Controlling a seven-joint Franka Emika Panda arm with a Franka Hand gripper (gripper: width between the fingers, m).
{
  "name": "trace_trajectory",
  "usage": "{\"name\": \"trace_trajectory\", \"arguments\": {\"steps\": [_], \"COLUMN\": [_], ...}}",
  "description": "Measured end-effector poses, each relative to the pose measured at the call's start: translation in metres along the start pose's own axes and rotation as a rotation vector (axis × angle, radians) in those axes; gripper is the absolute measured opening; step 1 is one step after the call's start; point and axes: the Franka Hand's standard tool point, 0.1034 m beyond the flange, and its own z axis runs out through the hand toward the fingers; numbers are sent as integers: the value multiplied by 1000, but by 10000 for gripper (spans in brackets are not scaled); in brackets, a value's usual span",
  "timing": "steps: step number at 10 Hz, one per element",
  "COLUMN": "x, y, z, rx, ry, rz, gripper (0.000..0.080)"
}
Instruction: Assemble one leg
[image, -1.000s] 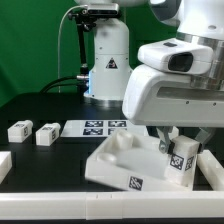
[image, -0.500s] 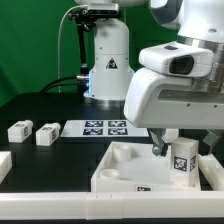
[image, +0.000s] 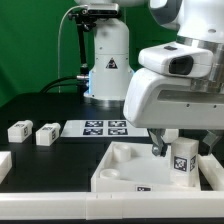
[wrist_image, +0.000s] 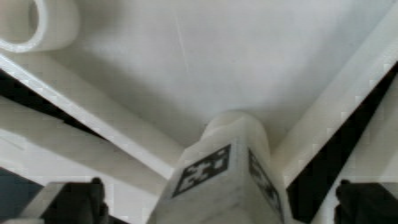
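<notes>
Gripper (image: 176, 150) open around the leg (image: 181, 158), jaws wide, no longer clamping the block by its sides; one finger (image: 158, 146) visible at the leg's 9 o'clock, the other at its 2 o'clock. Leg is upright with a slight tilt, its tagged face toward the exterior camera, low over the large white panel (image: 130, 165), near the panel's corner on the exterior view's right; cannot tell if the leg's base touches the panel. In the wrist view the leg (wrist_image: 222, 160) runs down between the two dark fingers (wrist_image: 80, 200), with the panel's inner surface (wrist_image: 196, 70) behind it and a round socket rim (wrist_image: 39, 25) at 11 o'clock. Compared with 1.0 s ago the panel has swung around: its long edge now faces the camera squarely and its front tag sits further toward 5 o'clock; the gripper and leg sit at about the same height. No visible change from 0.5 s ago. Going left to right on the black table (image: 60, 165): a white part edge (image: 4, 163) at 9 o'clock, cropped by the frame; two loose spare legs, first (image: 19, 130) and second (image: 47, 134), just beside each other; the marker board (image: 103, 127) lying flat near centre; then the panel and the arm's white wrist housing (image: 175, 95). Behind, the robot base (image: 105, 60) at 12 o'clock with a black cable, green backdrop (image: 30, 50) filling the room.
</notes>
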Motion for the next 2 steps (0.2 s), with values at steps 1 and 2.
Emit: {"name": "trace_trajectory", "arguments": {"steps": [1,2], "x": [0,0], "y": [0,0], "z": [0,0], "rx": [0,0], "ry": [0,0], "rz": [0,0], "gripper": [649,649]}}
